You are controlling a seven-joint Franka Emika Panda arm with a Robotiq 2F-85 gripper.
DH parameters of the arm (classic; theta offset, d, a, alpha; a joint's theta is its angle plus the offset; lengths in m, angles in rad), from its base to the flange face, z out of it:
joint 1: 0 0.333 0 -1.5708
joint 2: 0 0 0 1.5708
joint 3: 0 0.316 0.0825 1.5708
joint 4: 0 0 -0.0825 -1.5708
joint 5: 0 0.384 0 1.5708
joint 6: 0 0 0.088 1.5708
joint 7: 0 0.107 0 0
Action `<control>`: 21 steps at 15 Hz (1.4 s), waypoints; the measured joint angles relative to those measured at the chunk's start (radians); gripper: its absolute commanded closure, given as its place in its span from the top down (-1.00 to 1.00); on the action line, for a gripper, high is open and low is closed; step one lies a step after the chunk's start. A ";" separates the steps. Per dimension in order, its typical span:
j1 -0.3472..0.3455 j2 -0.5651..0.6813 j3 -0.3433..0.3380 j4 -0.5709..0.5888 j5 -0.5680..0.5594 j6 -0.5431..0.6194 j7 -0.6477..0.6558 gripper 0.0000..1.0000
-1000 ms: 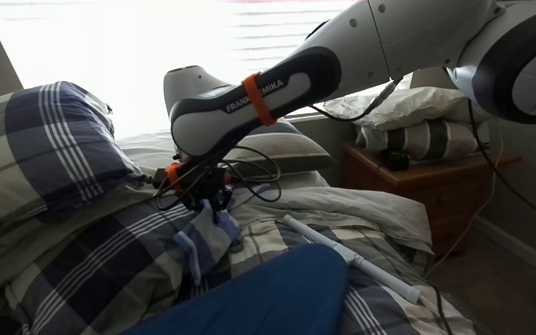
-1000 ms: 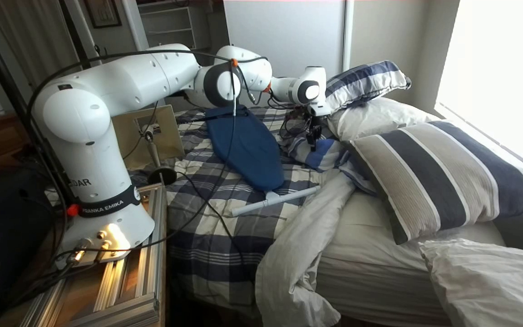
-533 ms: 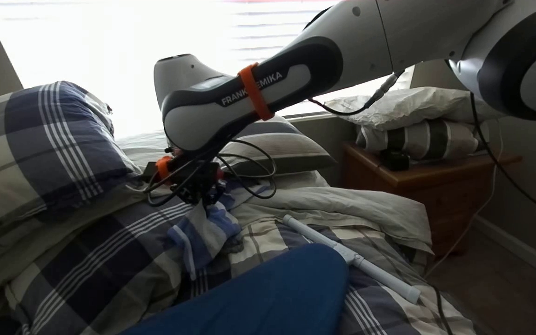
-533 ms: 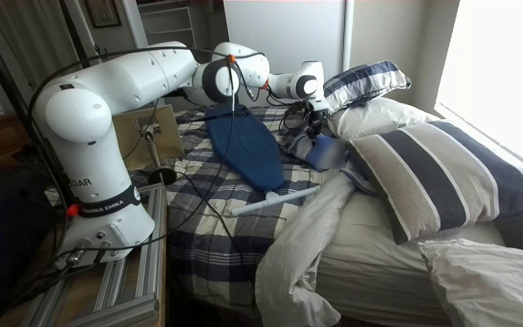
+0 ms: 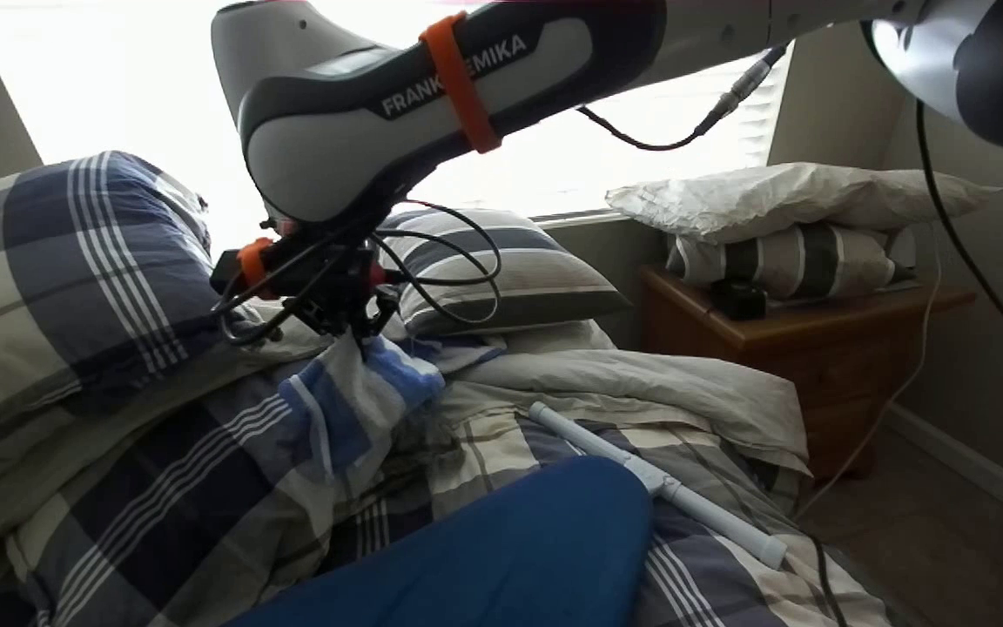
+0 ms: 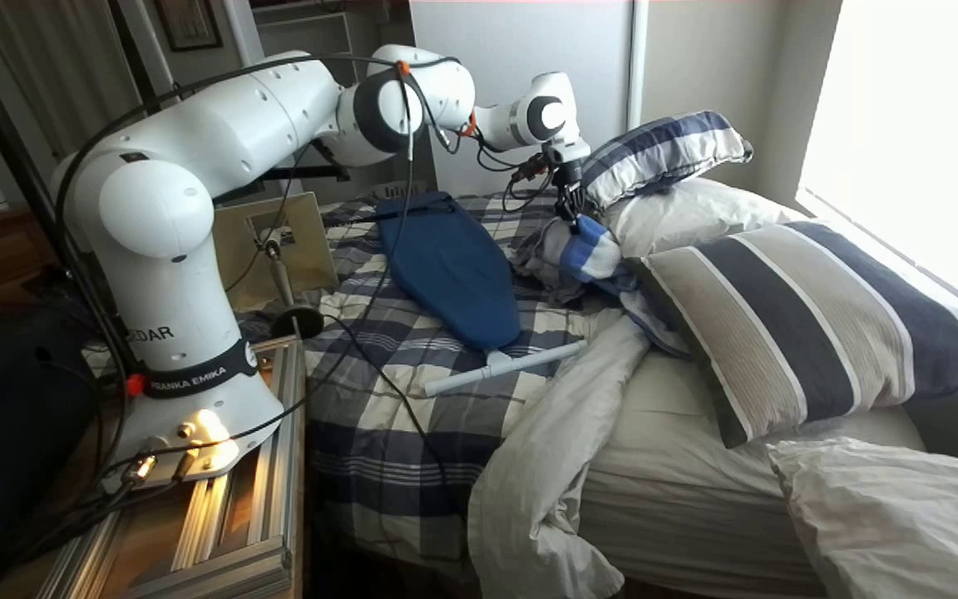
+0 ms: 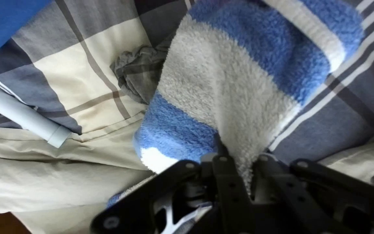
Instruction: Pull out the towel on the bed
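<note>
Exterior views both show the bed [image 6: 678,507], wide and spread with rumpled plaid bedding [image 6: 362,491] in navy, grey and off-white. Arm [image 6: 254,137]: smooth, rounded white shells, dark rings at some joints. Board [image 6: 454,274]: flat, blue cloth cover, narrowing to a rounded end. Striped pillow [image 6: 828,316]: plump, beige with dark bands. Plaid pillow [image 6: 662,158]: propped at a slant. Towel [image 7: 245,81]: thick, floppy terry, broad blue and white stripes; lies on the plaid bedding between board and pillows, one part raised to a peak. Bluish strip [image 6: 650,319] at the striped pillow's edge: cannot tell if same cloth. Tube [image 6: 537,357]: pale, straight, smooth, at the board's rounded end.

View differences: arm's base [image 6: 180,349] on metal rails [image 6: 234,570], seen in an exterior view only; wooden cabinet [image 5: 771,366] bearing folded bedding [image 5: 797,261], identifiable in an exterior view only. Towel's pile resolves clearly in the wrist view; it blurs in both exterior views.

Gripper [image 7: 243,156]: jaws clamped on a pinch of the towel's white stripe, cloth passing between them; points down in both exterior views.
</note>
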 measured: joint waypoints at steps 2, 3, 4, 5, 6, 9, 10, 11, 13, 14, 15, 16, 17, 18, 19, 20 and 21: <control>0.014 -0.040 -0.006 -0.059 0.000 -0.003 0.018 -0.95; 0.021 -0.060 -0.006 -0.094 0.000 -0.004 0.022 -0.95; 0.028 -0.081 -0.006 -0.133 0.001 -0.005 0.022 -0.95; 0.035 -0.102 -0.006 -0.172 0.001 -0.005 0.024 -0.95; 0.042 -0.123 -0.006 -0.212 0.001 -0.006 0.029 -0.95; 0.063 -0.180 -0.007 -0.326 0.002 -0.006 0.046 -0.95; 0.069 -0.198 -0.007 -0.364 0.002 -0.004 0.054 -0.95; 0.075 -0.216 -0.007 -0.400 0.003 -0.004 0.064 -0.95; 0.086 -0.252 -0.004 -0.473 0.006 -0.003 0.067 -0.95; 0.092 -0.271 -0.001 -0.509 0.008 0.008 0.067 -0.95; 0.095 -0.289 0.005 -0.545 0.013 0.027 0.062 -0.95; 0.096 -0.308 0.016 -0.582 0.022 0.052 0.048 -0.95; 0.095 -0.327 0.029 -0.619 0.034 0.076 0.027 -0.95; 0.094 -0.344 0.042 -0.657 0.046 0.093 0.003 -0.95; 0.093 -0.363 0.055 -0.695 0.057 0.108 -0.025 -0.95; 0.091 -0.382 0.068 -0.734 0.070 0.125 -0.055 -0.81; 0.079 -0.403 0.094 -0.772 0.069 0.154 -0.077 -0.81</control>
